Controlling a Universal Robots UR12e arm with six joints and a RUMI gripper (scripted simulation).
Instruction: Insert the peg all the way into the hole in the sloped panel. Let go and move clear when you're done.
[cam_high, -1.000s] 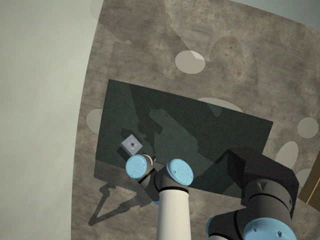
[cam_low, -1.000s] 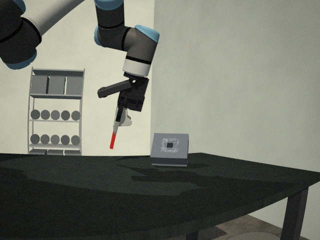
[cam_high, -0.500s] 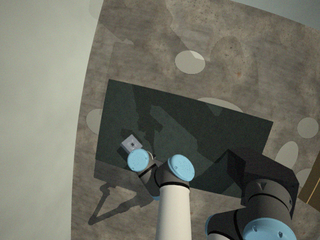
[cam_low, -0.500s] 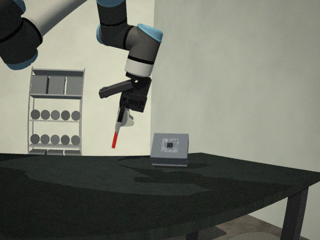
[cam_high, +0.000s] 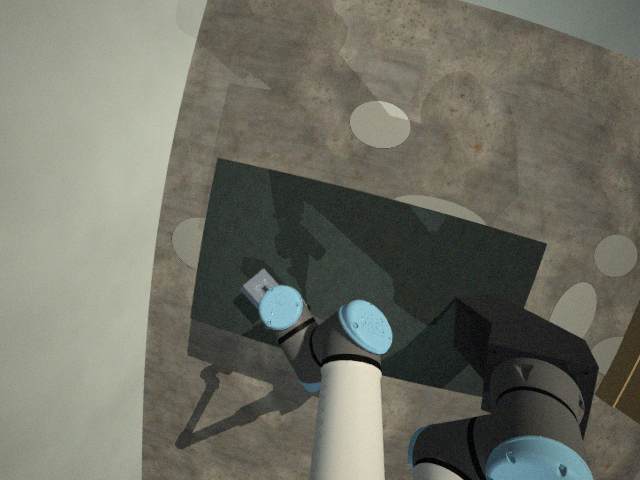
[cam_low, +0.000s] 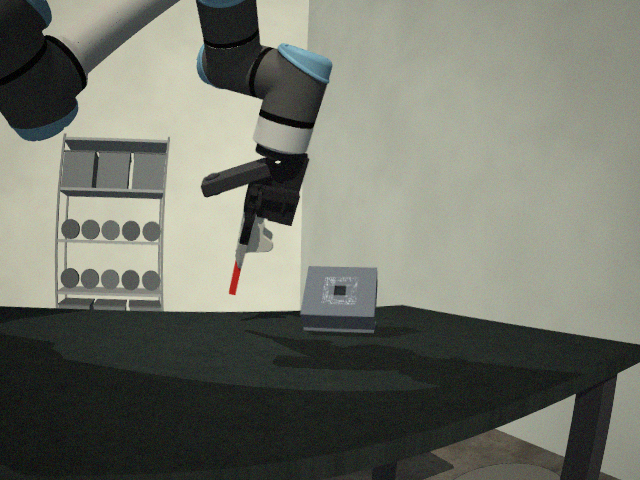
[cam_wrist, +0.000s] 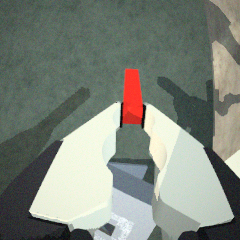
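My gripper (cam_low: 241, 251) (cam_wrist: 131, 104) is shut on the red peg (cam_low: 234, 279) (cam_wrist: 132, 95), which points down and a little to the left, tilted. In the exterior view it hangs in the air above the dark green table (cam_low: 206, 387) (cam_high: 413, 248) (cam_wrist: 60, 50), to the left of the grey sloped panel block (cam_low: 338, 304) (cam_high: 254, 285). The panel's square dark hole (cam_low: 339, 290) (cam_high: 264, 287) sits in a speckled marker and is empty. In the wrist view the panel (cam_wrist: 130, 197) shows low between the fingers. In the top view the arm's wrist hides the gripper and the peg.
A shelf rack (cam_low: 111, 222) with boxes and round items stands by the back wall. The arm's dark base box (cam_high: 516, 330) sits at the table's near right corner. The table's edge and brown floor (cam_wrist: 225, 75) show at the right of the wrist view.
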